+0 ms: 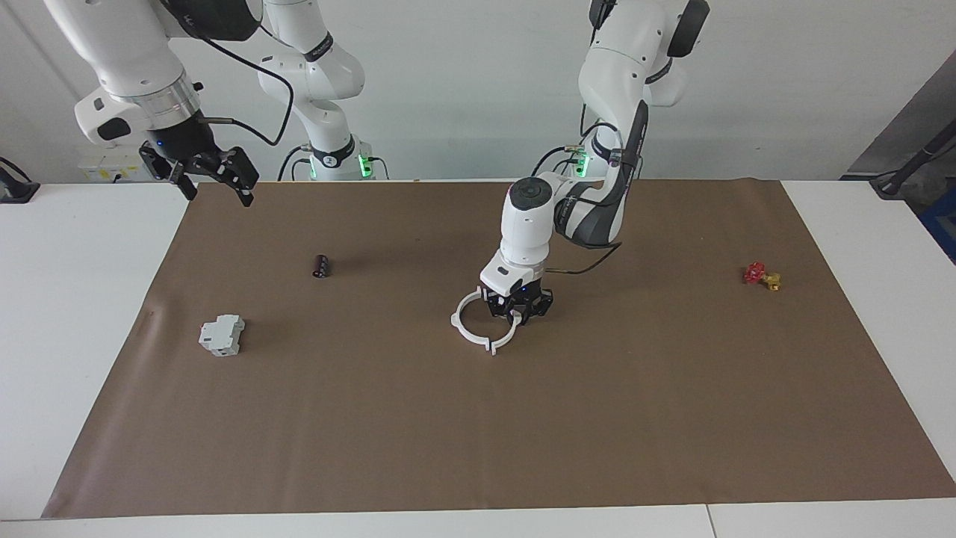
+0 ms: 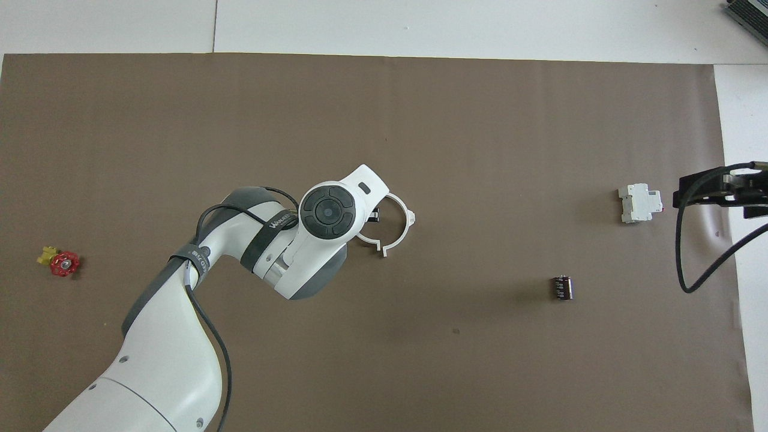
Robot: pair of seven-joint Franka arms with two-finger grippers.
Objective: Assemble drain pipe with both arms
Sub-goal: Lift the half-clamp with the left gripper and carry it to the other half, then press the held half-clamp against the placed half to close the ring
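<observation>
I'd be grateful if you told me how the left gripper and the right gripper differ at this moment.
The left gripper is down at the mat in mid-table, while the right gripper hangs high over the mat's edge at the right arm's end. The left gripper is shut on the white ring; the right gripper is open and holds nothing. The left arm is working; the right arm waits. Both are black two-finger grippers on white arms.

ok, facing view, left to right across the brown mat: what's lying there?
grey boxy block → small dark cylinder → white plastic ring, gripped by the left tool → small red-and-gold valve.
</observation>
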